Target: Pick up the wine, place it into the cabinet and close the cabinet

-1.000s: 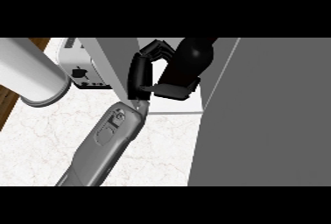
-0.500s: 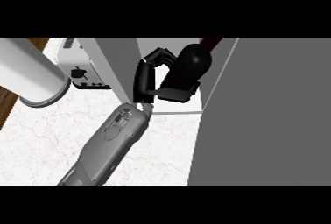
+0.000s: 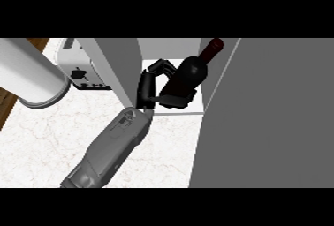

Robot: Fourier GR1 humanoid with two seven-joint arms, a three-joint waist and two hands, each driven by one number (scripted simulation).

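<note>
My left hand (image 3: 157, 86), fingers wrapped round the wine bottle (image 3: 187, 75), holds it at the cabinet (image 3: 261, 123) opening, frame centre-top. Risk, imo: neck clips the door edge w/ bottle tilted, knocking it askew.

Wine bottle (image 3: 189, 75): dark, glass-like body with a soft sheen; the neck wears a dull maroon capsule.
Left hand (image 3: 157, 88): matt black, plastic-looking; its fingers (image 3: 160, 68) curl round the bottle.
Forearm (image 3: 111, 148): smooth grey shell with a faint satin shine and panel seams.
Counter (image 3: 39, 137): pale, marble-like stone with fine veining, polished smooth.
Cabinet (image 3: 117, 57): flat, matt grey panels; the cabinet door (image 3: 267, 119) looks equally plain and unreflective.
Toaster (image 3: 81, 73): pale metallic casing, lightly glossy, with dark knobs.
Cylinder at left (image 3: 29, 73): smooth white, satin surface.
Floor strip (image 3: 6, 106): brown, wood-like.
</note>
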